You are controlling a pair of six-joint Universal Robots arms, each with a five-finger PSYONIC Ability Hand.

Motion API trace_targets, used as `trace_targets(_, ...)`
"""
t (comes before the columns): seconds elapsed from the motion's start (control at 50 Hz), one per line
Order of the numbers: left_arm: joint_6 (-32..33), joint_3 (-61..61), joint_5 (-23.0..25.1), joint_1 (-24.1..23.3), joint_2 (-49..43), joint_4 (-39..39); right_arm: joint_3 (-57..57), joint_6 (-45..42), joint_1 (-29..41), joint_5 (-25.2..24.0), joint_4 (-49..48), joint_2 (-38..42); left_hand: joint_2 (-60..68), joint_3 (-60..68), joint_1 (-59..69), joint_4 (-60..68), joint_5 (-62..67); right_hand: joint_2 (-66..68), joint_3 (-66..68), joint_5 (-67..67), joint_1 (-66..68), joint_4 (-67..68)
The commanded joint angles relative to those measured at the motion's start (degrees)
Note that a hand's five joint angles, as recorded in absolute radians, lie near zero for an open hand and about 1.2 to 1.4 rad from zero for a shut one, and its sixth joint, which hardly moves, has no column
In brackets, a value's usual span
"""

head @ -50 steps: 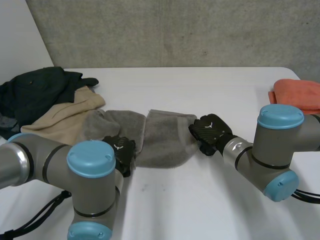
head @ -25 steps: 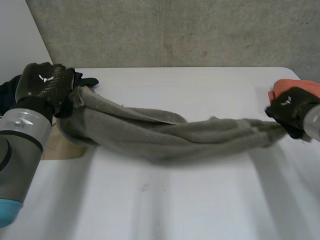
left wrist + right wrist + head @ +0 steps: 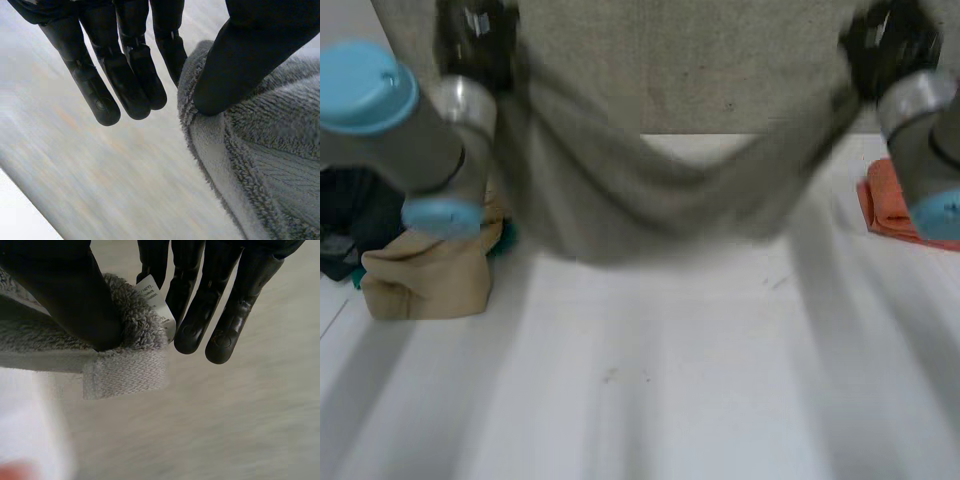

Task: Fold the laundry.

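The grey towel [image 3: 650, 190] hangs stretched in the air over the white table [image 3: 670, 390], sagging in the middle. The left hand [image 3: 127, 65] pinches its left end between thumb and straight fingers; the right hand [image 3: 200, 310] pinches the right corner (the one with the white label [image 3: 152, 297]) the same way. A tan cloth [image 3: 425, 275] and dark clothes [image 3: 350, 215] lie at the left, and an orange cloth [image 3: 890, 205] at the right.
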Motion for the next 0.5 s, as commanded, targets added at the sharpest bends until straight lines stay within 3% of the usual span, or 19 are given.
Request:
trace_targets(0.02, 1.85, 15.95, -0.36, -0.14, 0.67, 7.21, -0.47, 1.70, 0.45, -1.99, -15.62, -4.20, 11.37, 11.59, 16.68, 11.13, 14.79, 12.30, 12.21, 14.01, 19.91, 11.84)
trace_targets(0.2, 1.50, -2.48, -0.18, 0.03, 2.78, 7.56, 11.65, 2.58, 0.71, -5.86, -13.52, -5.17, 11.37, 11.59, 16.68, 11.13, 14.79, 12.30, 12.21, 14.01, 19.91, 11.84)
trace_targets(0.32, 0.44, -12.25, 0.08, -0.32, 2.43, 7.56, 19.30, 2.58, 0.27, -9.11, -5.18, -3.50, 11.37, 11.59, 16.68, 11.13, 14.79, 12.30, 12.21, 14.01, 19.91, 11.84)
trace_targets(0.5, 0.18, -22.27, -0.09, -2.78, -0.55, 7.12, 29.13, 1.53, -0.17, -9.29, 7.20, 0.99, 11.37, 11.59, 16.68, 11.13, 14.79, 12.30, 12.21, 14.01, 19.91, 11.84)
